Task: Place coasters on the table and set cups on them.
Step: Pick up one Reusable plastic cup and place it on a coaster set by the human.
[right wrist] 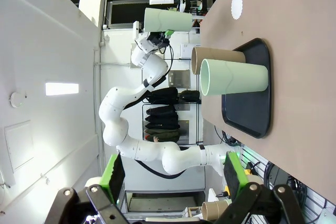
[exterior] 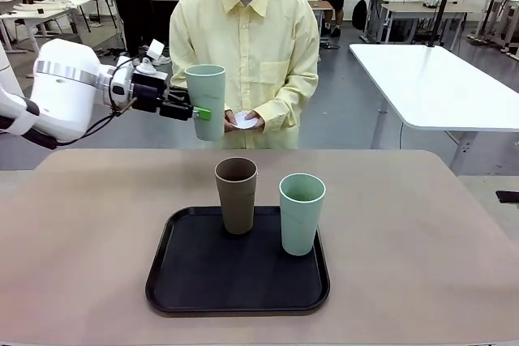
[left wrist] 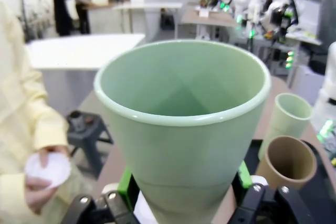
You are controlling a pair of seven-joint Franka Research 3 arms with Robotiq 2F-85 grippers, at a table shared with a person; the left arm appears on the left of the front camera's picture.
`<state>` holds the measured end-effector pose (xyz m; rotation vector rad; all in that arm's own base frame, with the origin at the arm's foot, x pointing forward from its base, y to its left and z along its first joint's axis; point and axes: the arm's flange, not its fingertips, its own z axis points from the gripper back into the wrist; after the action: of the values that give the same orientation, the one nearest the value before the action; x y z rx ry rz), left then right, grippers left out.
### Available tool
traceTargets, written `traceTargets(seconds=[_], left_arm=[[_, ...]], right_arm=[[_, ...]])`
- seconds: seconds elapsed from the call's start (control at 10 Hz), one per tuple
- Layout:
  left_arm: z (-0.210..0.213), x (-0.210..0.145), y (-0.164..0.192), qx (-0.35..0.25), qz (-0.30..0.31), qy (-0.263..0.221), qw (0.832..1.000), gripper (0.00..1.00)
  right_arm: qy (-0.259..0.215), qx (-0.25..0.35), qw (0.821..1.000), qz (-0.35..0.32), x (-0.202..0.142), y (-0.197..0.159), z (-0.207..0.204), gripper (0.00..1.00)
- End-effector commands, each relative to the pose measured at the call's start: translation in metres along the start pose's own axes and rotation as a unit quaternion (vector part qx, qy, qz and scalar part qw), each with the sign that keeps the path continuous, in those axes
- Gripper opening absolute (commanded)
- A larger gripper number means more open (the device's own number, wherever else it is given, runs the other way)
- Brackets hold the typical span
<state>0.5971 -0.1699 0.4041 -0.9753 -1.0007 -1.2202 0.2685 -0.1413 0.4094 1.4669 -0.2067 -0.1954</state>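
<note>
Cups rn: left gripper (exterior: 204, 112) is squeezing a mint cup (exterior: 206, 91) around its lower half, green pads pressing on both sides. It's holding the cup upright in the air over the far edge of the surface (exterior: 422, 232), right in front of the person (exterior: 243, 38). From the left wrist cam the cup's open mouth is facing the lens, w/ the pads hugging it low down.

Other 2 cups are standing upright on the black tray (exterior: 195, 289) in the middle of the surface. Brown cup (exterior: 236, 194) is sitting toward the back, second mint cup (exterior: 302, 213) just beside it on the right. They're close, can't tell if they're touching.

Person is holding a white coaster (exterior: 245, 121) w/ both hands at waist height, just behind the lifted cup. Right wrist cam is showing a second coaster (right wrist: 237, 6) lying flat on the bare surface, past the tray & apart from it.

Right gripper (right wrist: 175, 182) is hanging w/ its jaws spread wide, nothing btwn them, looking across the surface from the side.
</note>
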Motion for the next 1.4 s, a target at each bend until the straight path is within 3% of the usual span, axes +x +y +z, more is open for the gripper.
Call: traceTargets(seconds=[0.0,0.4,1.3], left_arm=[[-0.020,0.002,0.013,0.000,-0.011,-0.005,1.000,0.85],[-0.043,-0.006,0.018,-0.006,-0.020,-0.005,1.000,0.85],[-0.040,-0.010,0.012,-0.017,-0.006,0.003,1.000,0.85]], right_arm=[[0.000,0.006,1.000,0.002,0.000,0.000,0.001,1.00],[0.000,0.006,1.000,0.002,0.000,0.000,0.001,1.00],[0.000,0.006,1.000,0.002,0.000,0.000,0.001,1.00]])
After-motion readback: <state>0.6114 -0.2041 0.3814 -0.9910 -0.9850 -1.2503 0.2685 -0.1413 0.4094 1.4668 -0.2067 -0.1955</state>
